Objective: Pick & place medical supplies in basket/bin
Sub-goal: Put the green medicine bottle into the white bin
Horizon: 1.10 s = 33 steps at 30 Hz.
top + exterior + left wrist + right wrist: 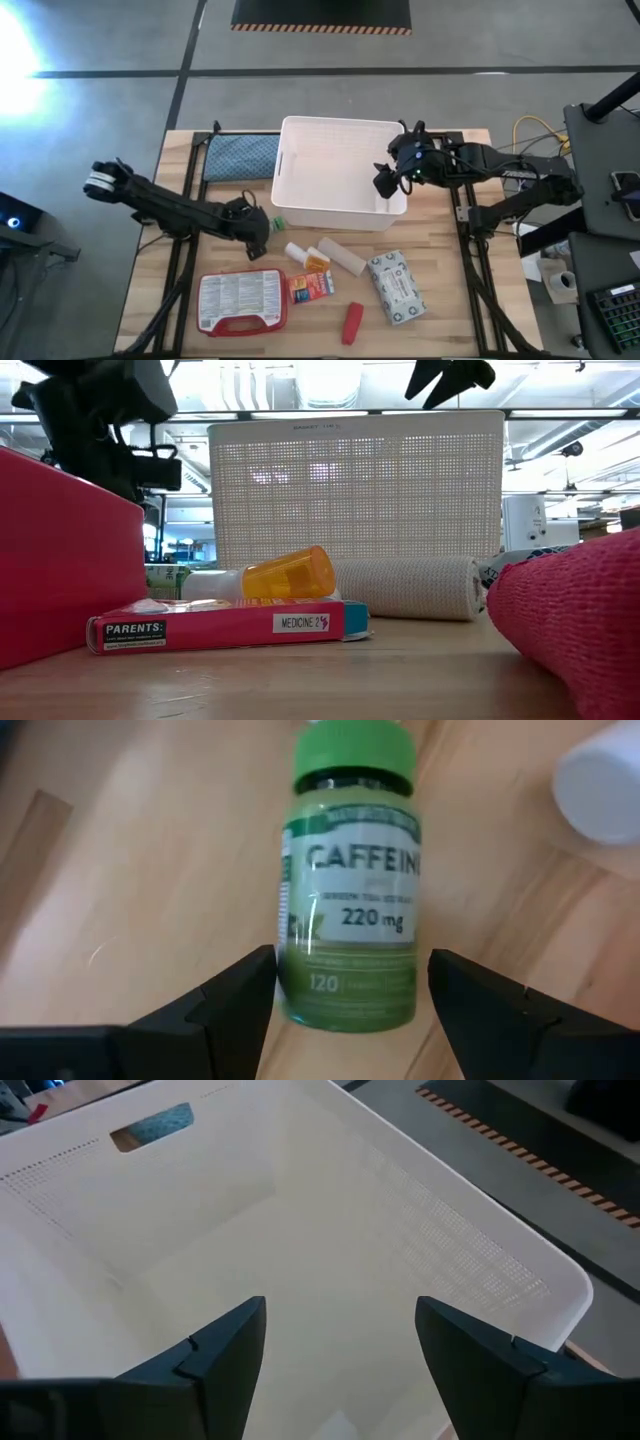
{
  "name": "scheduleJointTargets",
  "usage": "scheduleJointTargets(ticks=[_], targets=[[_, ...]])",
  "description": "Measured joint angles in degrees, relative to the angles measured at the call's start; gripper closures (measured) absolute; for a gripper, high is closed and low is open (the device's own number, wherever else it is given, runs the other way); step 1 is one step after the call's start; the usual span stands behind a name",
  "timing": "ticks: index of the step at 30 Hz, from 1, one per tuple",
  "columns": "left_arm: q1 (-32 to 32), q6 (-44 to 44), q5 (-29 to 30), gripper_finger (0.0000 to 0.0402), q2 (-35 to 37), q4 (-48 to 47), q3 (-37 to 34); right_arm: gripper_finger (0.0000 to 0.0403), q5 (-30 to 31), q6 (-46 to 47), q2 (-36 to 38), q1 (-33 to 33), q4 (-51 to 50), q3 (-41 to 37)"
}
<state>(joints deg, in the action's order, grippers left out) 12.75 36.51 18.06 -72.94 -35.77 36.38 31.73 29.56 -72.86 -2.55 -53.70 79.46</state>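
Note:
The green bottle (350, 890) lies on its side on the wood, cap pointing away from my left gripper (350, 965). That gripper is open and low at the table, with its fingers on either side of the bottle's base end and narrow gaps showing. From above, the bottle (278, 222) sits just near of the white basket (340, 170). My right gripper (340, 1330) is open and holds nothing, hovering over the basket's right part (384, 181). The red case (242, 303), orange-red box (312, 287), beige roll (342, 258), grey-white soft pack (396, 288), red tube (352, 322) and white bottle (297, 251) lie on the table.
A blue-grey folded cloth (242, 155) lies left of the basket at the far edge. An orange pill bottle (290, 573) rests beside the roll (405, 587), behind the box (220, 625). The supplies crowd the table's near middle. Bare wood shows at the near right and far left.

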Motion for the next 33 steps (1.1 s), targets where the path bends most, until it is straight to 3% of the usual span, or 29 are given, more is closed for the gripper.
scheduleJointTargets(ticks=[6, 16, 21, 29, 33], targets=[[-0.02, -0.42, 3.55, 0.016, -3.22, 1.2, -0.09, 0.0156, -0.02, -0.32, 0.0, -1.18, -0.01, -0.04], [-0.33, -0.44, 2.87, 0.0161, -8.7, 6.82, -0.11, 0.0156, -0.07, -1.73, 0.0, -3.51, 0.01, -0.04], [-0.37, -0.42, 0.21, 0.0196, -8.99, 6.63, -0.01, 0.0156, -0.07, -2.8, 0.0, -3.93, 0.06, -0.04], [1.67, 3.25, -5.04, 0.0204, 0.11, -5.63, 3.6, 0.0156, -0.19, -3.23, 0.0, -4.04, 0.1, -0.04], [4.68, 5.12, -1.52, 0.0204, 8.18, -13.05, 11.38, 0.0156, -0.26, -3.23, 0.0, -4.04, 0.12, -0.04]])
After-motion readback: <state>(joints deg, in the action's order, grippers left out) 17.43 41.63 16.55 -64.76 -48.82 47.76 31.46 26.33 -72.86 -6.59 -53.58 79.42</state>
